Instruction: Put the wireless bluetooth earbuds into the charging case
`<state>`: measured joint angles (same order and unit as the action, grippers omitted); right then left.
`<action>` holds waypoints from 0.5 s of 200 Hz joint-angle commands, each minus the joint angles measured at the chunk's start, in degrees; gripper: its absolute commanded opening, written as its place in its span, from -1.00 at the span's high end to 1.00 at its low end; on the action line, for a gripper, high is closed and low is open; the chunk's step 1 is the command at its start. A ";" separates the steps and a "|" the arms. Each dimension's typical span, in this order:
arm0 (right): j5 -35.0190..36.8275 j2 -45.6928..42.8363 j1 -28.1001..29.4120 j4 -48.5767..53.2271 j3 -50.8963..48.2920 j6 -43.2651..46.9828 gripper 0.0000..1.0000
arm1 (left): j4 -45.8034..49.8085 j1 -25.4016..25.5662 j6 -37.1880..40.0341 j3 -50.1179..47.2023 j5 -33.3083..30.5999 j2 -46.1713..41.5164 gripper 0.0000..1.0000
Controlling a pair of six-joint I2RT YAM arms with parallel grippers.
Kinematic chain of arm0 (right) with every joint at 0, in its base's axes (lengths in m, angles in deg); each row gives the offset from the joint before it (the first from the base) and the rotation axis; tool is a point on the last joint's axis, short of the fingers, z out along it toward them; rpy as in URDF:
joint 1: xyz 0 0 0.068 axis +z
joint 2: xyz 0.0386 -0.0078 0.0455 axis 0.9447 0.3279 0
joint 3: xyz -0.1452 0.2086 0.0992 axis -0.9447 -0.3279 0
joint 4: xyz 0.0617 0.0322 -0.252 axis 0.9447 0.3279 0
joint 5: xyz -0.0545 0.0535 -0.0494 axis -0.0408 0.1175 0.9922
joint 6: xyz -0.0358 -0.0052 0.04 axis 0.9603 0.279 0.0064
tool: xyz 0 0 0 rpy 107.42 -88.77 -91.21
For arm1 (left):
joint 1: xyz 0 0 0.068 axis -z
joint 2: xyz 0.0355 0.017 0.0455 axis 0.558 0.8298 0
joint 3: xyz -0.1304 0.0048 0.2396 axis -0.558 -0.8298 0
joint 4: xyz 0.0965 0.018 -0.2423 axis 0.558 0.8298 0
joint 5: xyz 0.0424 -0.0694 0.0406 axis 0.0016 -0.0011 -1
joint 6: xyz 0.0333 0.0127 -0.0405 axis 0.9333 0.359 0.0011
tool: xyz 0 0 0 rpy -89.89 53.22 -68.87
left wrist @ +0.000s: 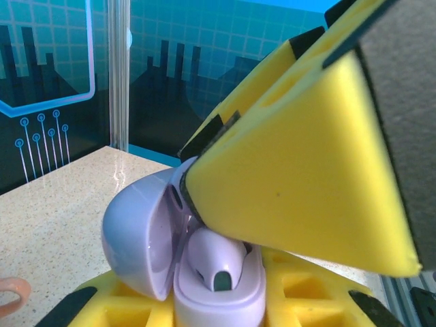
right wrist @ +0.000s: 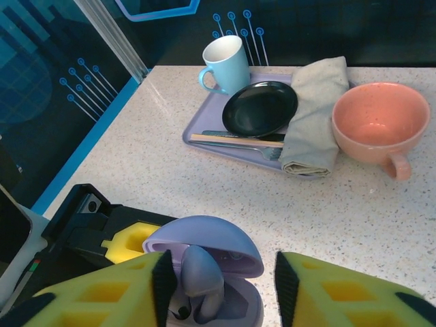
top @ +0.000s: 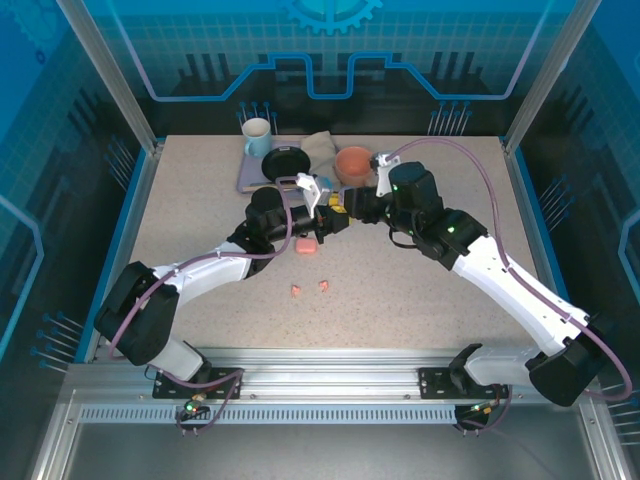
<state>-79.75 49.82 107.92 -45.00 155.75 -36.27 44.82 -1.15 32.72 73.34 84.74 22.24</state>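
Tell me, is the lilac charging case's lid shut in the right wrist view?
No, the lilac charging case has its lid swung open, with a lilac earbud sitting inside.

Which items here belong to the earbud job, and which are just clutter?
Job:
- open lilac plastic charging case
- lilac earbud seated in it
- coral-pink case on the table
- two loose coral-pink earbuds

Clutter:
- light-blue ceramic mug
- round black plate
- folded grey cloth
- speckled pink cup
- lilac tray
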 commanded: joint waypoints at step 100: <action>-9.58 -3.66 -5.25 -1.57 2.87 -8.36 -0.44 | -4.81 0.45 0.48 -0.77 0.20 -1.48 1.00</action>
<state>-87.38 48.47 104.40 -45.05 156.56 -42.41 42.37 -1.10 32.70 73.01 84.76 22.20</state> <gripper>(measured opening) 0.715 0.231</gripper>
